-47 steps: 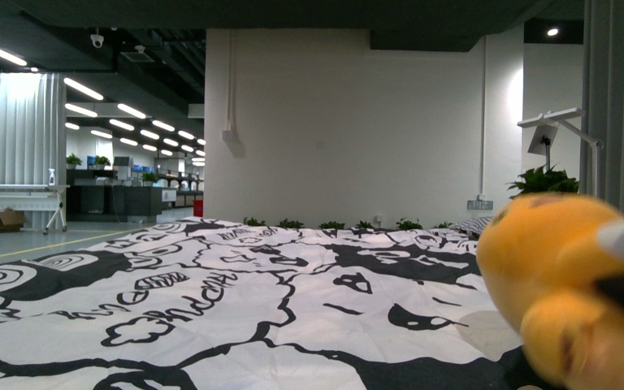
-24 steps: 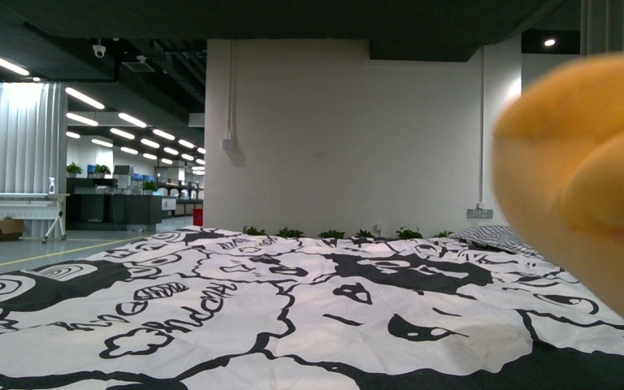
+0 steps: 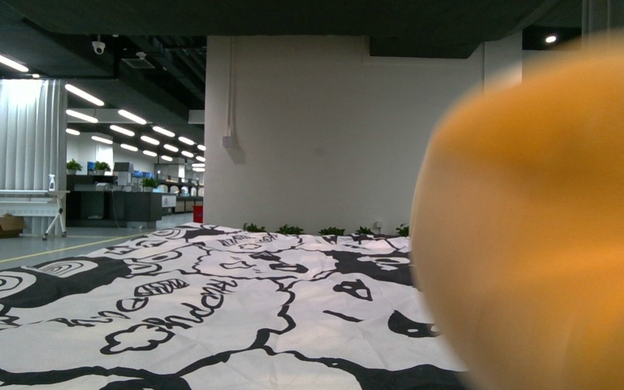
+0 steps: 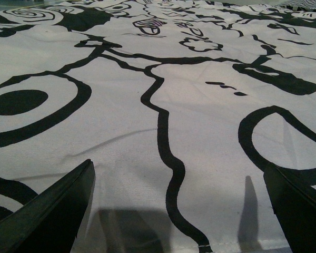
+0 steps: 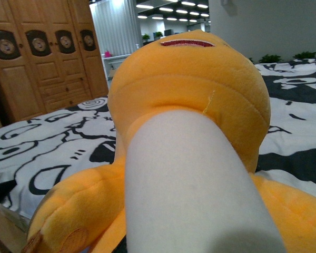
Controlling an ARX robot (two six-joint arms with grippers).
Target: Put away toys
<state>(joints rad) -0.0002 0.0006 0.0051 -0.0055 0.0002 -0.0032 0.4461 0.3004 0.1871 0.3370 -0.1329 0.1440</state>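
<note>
Plush toy just before right gripper

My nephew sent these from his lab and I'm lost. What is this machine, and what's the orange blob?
This is a two-armed robot seen through its own cameras. The front view looks from its body over a black-and-white patterned sheet; the orange blur is a plush toy close to the lens. The left wrist view shows the left gripper open, low over the sheet, holding nothing. The right wrist view is filled by the same toy, orange with a cream belly, raised off the sheet. The right gripper is hidden, so it probably holds the toy, but that is not shown.
</note>
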